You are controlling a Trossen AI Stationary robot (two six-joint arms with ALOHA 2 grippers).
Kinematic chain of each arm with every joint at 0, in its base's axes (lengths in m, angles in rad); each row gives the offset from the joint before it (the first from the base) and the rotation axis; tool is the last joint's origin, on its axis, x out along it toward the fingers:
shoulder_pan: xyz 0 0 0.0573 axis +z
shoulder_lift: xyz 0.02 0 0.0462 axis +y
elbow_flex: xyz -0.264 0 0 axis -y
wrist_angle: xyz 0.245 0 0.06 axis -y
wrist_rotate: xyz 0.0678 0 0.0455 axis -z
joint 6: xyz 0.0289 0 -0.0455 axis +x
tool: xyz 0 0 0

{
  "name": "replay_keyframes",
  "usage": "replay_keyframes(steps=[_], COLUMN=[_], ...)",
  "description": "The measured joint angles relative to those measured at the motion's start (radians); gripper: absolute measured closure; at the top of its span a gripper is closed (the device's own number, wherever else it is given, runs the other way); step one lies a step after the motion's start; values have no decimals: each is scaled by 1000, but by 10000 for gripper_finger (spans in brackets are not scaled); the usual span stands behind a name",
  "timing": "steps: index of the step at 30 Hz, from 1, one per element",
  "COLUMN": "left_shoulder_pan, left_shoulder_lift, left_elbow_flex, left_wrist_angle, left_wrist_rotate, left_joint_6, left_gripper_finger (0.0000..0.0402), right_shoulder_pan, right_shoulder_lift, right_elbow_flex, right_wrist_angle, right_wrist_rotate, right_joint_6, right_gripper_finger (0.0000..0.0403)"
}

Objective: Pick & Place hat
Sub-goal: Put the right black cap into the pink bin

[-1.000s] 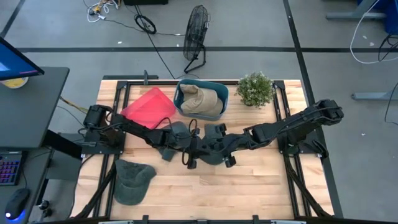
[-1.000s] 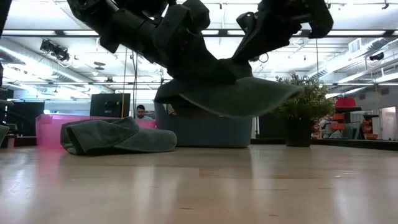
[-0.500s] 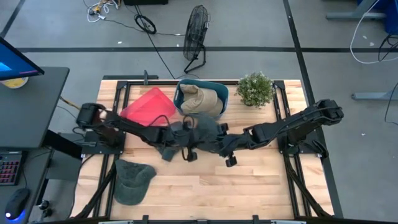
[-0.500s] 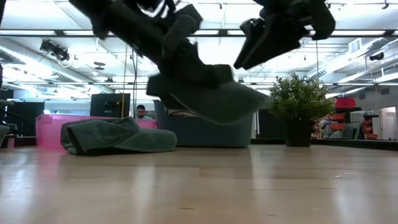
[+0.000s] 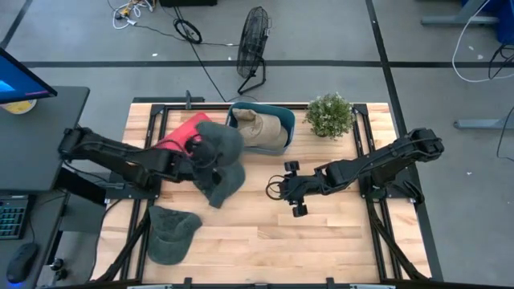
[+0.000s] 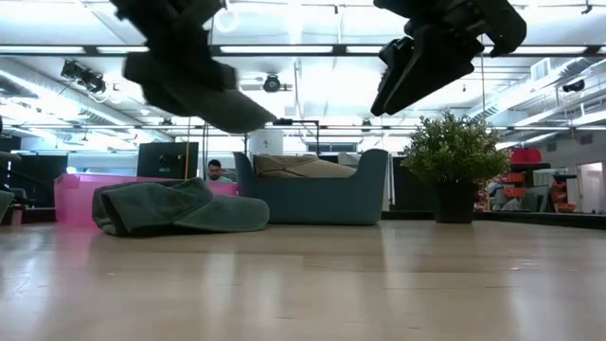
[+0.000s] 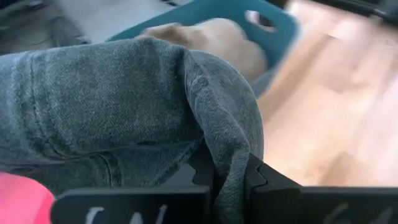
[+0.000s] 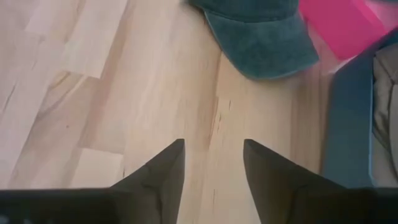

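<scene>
A grey-blue denim hat [image 5: 222, 143] hangs in the air over the table's left half, beside the pink tray [image 5: 181, 138], with my left gripper [image 5: 201, 154] shut on it. In the low view this hat [image 6: 194, 90] is high above the tabletop. My right gripper [image 5: 279, 189] stands open over the table's middle with nothing between its fingers [image 8: 155, 177]. A second dark hat [image 5: 223, 188] lies on the wood below the held one. A green hat [image 5: 172, 233] lies near the front left. My left gripper pinches a fold of the denim hat's cloth [image 7: 227, 177] between its two fingers; which part of the hat this is, I cannot tell. The fingers point roughly toward the table's right. The hat is lifted clear and bulges up over the fingers.
A blue basket [image 5: 277, 143] with a tan hat [image 5: 261, 127] in it stands at the back middle. A potted plant [image 5: 329, 115] is to its right. Bare wood lies in front of my right gripper and along the near edge.
The right gripper has opened and let go of the denim hat, and the left gripper has shut on it. The left gripper has carried the hat up and toward the table's left edge. The right gripper has drawn back a little toward the right.
</scene>
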Motion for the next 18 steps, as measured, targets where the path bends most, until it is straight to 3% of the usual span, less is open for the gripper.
replay_keyframes(steps=[6,11,18], left_shoulder_pan=[-46,-22,112], left_shoulder_lift=[-25,-15,-16], left_elbow_flex=[0,-36,-178], left_wrist_angle=[-247,-443,-433], left_wrist_rotate=[-146,-250,-259], left_joint_6=[-263,-544,-893], left_gripper_finger=[376,382,370], right_shoulder_pan=[0,0,0], right_shoulder_lift=[0,0,0], right_elbow_flex=[0,0,0], right_wrist_angle=[-4,-6,-5], right_wrist_rotate=[0,0,-1], right_joint_6=[6,27,27], right_gripper_finger=[239,239,239])
